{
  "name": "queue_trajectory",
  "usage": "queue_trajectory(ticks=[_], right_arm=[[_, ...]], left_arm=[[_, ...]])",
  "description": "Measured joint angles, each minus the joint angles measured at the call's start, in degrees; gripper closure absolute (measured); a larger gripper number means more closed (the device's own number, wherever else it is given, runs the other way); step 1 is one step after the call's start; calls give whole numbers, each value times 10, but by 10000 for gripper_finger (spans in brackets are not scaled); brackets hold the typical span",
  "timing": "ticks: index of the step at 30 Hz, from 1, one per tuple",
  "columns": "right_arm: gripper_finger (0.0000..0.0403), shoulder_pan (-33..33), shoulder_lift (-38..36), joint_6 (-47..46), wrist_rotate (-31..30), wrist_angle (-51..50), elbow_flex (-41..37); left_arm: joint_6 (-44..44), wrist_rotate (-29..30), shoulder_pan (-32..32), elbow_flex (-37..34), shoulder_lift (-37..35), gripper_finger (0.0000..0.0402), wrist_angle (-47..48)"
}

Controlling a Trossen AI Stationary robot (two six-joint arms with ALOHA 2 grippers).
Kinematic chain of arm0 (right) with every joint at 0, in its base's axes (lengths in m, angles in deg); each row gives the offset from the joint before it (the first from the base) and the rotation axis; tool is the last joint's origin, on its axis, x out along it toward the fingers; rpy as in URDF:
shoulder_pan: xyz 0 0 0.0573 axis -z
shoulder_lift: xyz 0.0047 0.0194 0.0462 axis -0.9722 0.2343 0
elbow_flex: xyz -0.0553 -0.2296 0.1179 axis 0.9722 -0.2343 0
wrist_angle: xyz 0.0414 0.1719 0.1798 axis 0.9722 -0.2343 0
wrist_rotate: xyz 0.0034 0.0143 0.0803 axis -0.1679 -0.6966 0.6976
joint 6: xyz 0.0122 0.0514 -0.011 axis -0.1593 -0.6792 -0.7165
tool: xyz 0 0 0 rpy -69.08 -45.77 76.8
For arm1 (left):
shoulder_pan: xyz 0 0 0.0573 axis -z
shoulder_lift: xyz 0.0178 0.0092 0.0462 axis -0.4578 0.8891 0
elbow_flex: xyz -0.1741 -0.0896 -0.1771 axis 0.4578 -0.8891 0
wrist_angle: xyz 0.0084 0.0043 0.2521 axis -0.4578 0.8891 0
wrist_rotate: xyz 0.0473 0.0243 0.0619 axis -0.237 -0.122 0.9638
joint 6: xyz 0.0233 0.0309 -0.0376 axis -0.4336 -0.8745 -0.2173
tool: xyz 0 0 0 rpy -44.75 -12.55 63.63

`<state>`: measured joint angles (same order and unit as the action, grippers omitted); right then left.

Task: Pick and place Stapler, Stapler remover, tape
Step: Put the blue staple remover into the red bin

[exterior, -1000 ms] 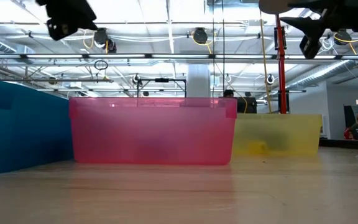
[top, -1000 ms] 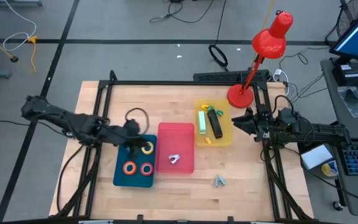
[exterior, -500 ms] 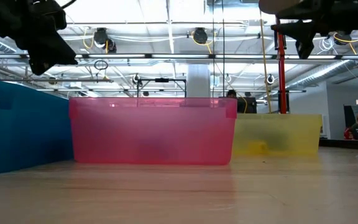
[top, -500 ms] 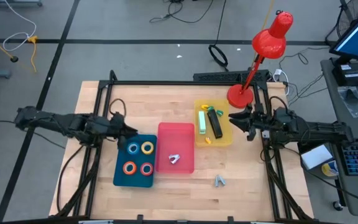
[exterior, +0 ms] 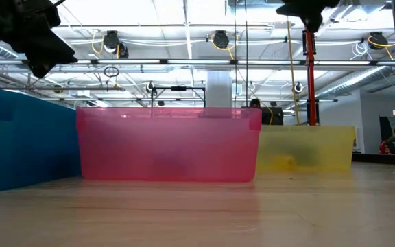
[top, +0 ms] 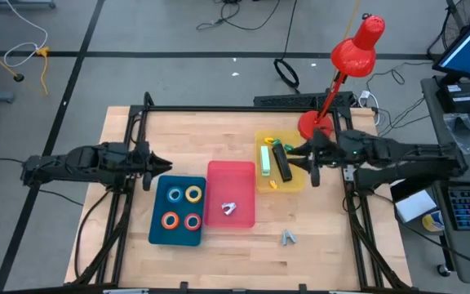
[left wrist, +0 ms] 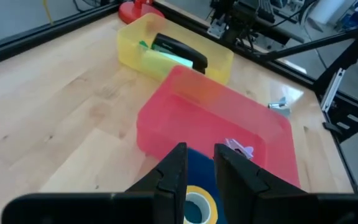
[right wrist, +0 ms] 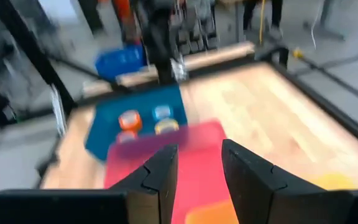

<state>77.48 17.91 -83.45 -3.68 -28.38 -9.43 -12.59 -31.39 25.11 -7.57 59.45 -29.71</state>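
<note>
Over the last second the left gripper (top: 155,166) has pulled back from above the blue bin (top: 155,231) and now hangs just off the bin's 10 o'clock corner, its jaws nearly together with only a thin gap and nothing between them. All four tape rolls (top: 184,207) lie inside that bin: blue (top: 175,195) and yellow (top: 192,193) at the far side, two orange-red ones at the near side, so the tape step looks finished. Meanwhile the right gripper (top: 307,160) has swung in from the table's 3 o'clock edge to hover over the yellow bin (top: 300,184), jaws partly spread and empty. That bin holds the black stapler (top: 281,162) beside a green one (top: 265,160). One staple remover (top: 229,209) sits in the pink bin (top: 230,173); another (top: 289,238) lies loose on the table at 5 o'clock, probably the next pick.
</note>
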Motion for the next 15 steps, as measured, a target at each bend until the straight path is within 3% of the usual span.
queue_trajectory(ticks=[7, 11, 15], right_arm=[[287, -85, 105, -2, -73, -186, 130], [287, -140, 142, -39, -105, -249, 171], [287, -188, 175, -75, -116, -275, 190]], left_arm=[[-1, 13, 10, -21, -10, 321, -33], [4, 16, 26, -82, -10, 321, -124], [26, 7, 37, -108, -13, 321, -131]])
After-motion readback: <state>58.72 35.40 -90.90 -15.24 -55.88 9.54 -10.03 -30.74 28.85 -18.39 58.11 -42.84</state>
